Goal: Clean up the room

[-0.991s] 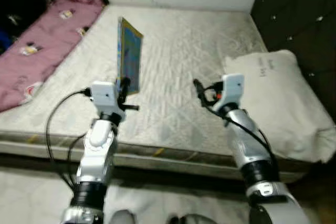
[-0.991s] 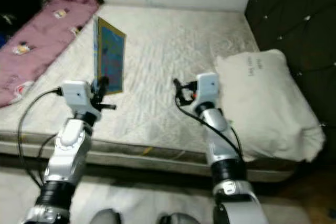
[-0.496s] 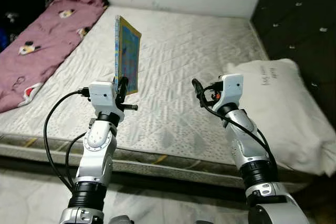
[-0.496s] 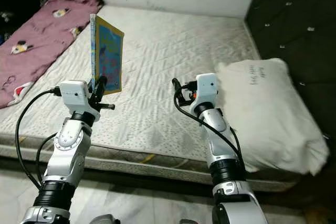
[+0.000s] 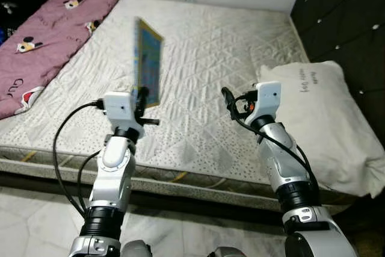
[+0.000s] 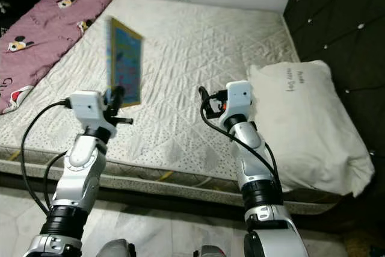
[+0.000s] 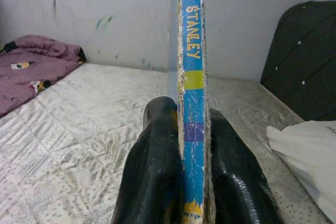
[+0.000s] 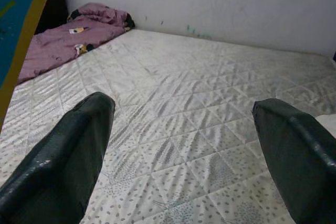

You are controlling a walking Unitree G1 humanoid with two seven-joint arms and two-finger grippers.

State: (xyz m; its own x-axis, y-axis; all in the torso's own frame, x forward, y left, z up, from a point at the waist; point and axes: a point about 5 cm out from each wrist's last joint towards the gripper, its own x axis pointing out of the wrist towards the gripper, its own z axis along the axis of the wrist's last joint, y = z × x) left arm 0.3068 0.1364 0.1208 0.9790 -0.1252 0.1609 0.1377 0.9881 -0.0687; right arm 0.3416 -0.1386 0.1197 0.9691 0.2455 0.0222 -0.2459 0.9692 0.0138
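Two grippers hover above the mattress (image 5: pixel 198 58): the left gripper (image 7: pixel 191 182) pinches a thin blue book (image 5: pixel 148 70) upright, spine reading "ANDY STANLEY"; the right gripper (image 8: pixel 184 150) is spread wide, holding nothing, near a white pillow (image 5: pixel 319 118) with illegible handwriting

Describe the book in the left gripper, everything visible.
The book is thin, blue-covered with a yellow border and a worn spine reading "ANDY STANLEY". It stands upright on edge, clear above the mattress, clamped at its lower edge between the left gripper's black fingers. Nothing else touches it.
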